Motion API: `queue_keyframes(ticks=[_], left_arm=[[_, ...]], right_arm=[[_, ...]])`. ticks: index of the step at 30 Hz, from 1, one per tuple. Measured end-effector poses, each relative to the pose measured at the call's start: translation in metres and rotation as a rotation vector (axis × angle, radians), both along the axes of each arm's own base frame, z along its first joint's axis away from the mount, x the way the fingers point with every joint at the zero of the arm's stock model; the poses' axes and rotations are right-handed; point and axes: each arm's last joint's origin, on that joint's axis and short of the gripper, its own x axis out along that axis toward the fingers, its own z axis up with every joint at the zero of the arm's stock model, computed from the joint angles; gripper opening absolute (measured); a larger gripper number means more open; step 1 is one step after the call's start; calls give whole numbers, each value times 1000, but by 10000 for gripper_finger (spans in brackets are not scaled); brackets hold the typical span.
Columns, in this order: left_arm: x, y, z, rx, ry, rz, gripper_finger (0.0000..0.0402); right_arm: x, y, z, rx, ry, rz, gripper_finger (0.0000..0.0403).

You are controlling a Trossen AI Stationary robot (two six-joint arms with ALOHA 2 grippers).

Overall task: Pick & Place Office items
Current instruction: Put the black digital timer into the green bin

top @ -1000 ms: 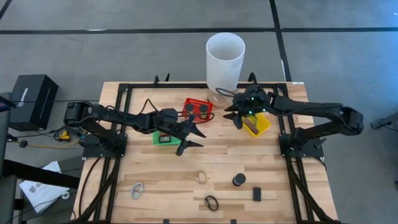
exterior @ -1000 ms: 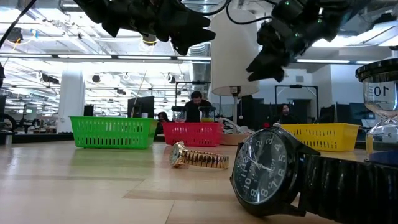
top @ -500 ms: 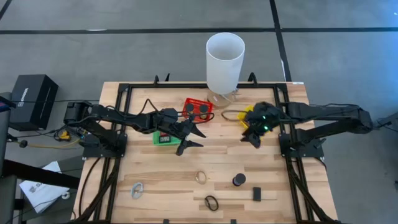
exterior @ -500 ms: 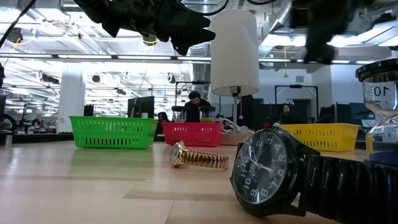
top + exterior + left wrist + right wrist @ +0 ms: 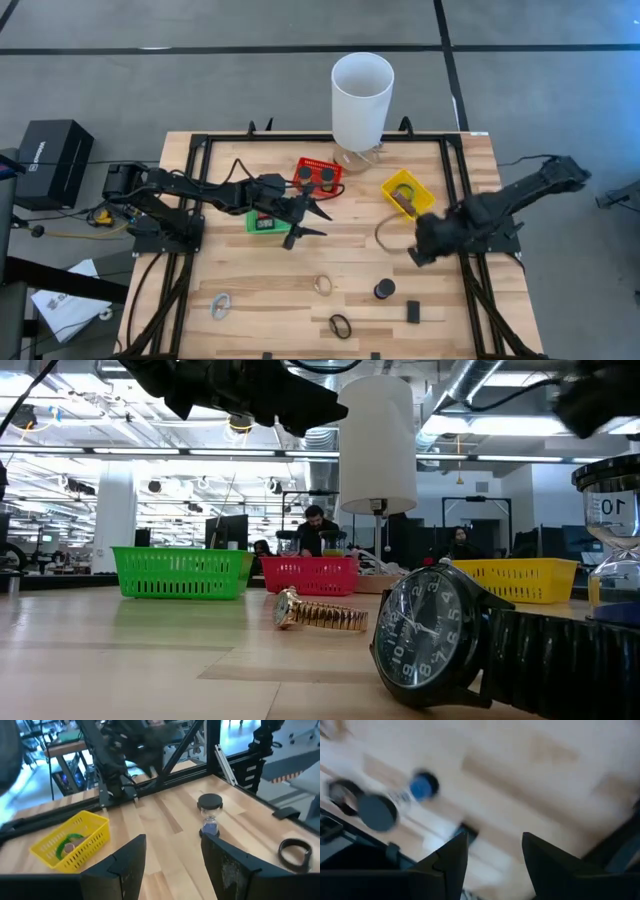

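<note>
From above, we see the left gripper [image 5: 305, 220] hovering beside the green basket [image 5: 262, 222], its fingers [image 5: 318, 213] parted and holding nothing. The right gripper [image 5: 418, 250] hangs over the counter [image 5: 350, 260] just in front of the yellow basket [image 5: 408, 194]; here we cannot tell how its fingers stand. The office items lie well in front of both grippers: a silvery clip [image 5: 221, 305], a gold watch [image 5: 323, 284], a small hourglass [image 5: 385, 290], a black block [image 5: 413, 312] and a black watch [image 5: 341, 326]. The hourglass is nearest the right gripper, yet apart from it. The red basket [image 5: 318, 175] stands near the white cylinder [image 5: 361, 100].

At counter height, we see the gold watch [image 5: 318, 614] lying flat and the black watch [image 5: 430, 638] close to the lens, with the three baskets lined up behind them. People sit in the room beyond.

From the left wrist, we look between spread, empty fingers [image 5: 127, 862] toward the hourglass [image 5: 210, 815], the black watch [image 5: 295, 854] and the yellow basket [image 5: 72, 840].

From the right wrist, the fingers [image 5: 450, 857] are spread and empty, with the blurred hourglass [image 5: 395, 802] on the counter off to one side of them.
</note>
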Motion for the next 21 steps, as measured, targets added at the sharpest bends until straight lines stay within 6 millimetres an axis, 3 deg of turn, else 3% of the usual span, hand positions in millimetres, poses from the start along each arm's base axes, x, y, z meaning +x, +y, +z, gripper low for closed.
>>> queue_keyframes(ticks=[11, 21], left_arm=[[3, 2, 14, 210, -209, -32, 186], [8, 22, 46, 251, -391, 43, 186]], right_arm=[[20, 84, -38, 179, 130, -172, 177], [42, 121, -81, 225, 174, -302, 177]])
